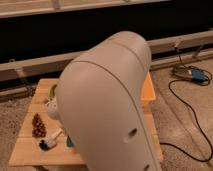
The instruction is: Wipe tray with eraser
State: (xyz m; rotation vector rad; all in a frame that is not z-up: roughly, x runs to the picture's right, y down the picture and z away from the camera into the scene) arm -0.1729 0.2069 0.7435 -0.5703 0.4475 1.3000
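A robot arm's pale housing point(110, 100) is filling the middle of the camera view and blocking most of a small wooden table point(27, 150). The table's left and front edges are showing, with a strip of bare wood running along the front left corner. Carpet is lying open on the left and right of the table. A black cable point(185, 107) is looping across the floor to the right, leading up to a blue device point(194, 76) near the wall.

The tray point(149, 91), orange-yellow with a raised wall, is peeking out at the arm's right side, toward the table's right rear. Only its right end is showing. The eraser point(69, 143) is appearing as a thin teal sliver on the front left of the table, right at the edge of the housing, with the rest covered.

The gripper is sitting out of sight behind the housing, low over the table's front left area near the eraser. Its jaws are closed fully, but what they are gripping, if anything, cannot be told.

A brown pinecone-like piece point(37, 125), a dark-headed brush with a white handle point(50, 142) and a green item point(52, 91) are lying on the left half of the table.
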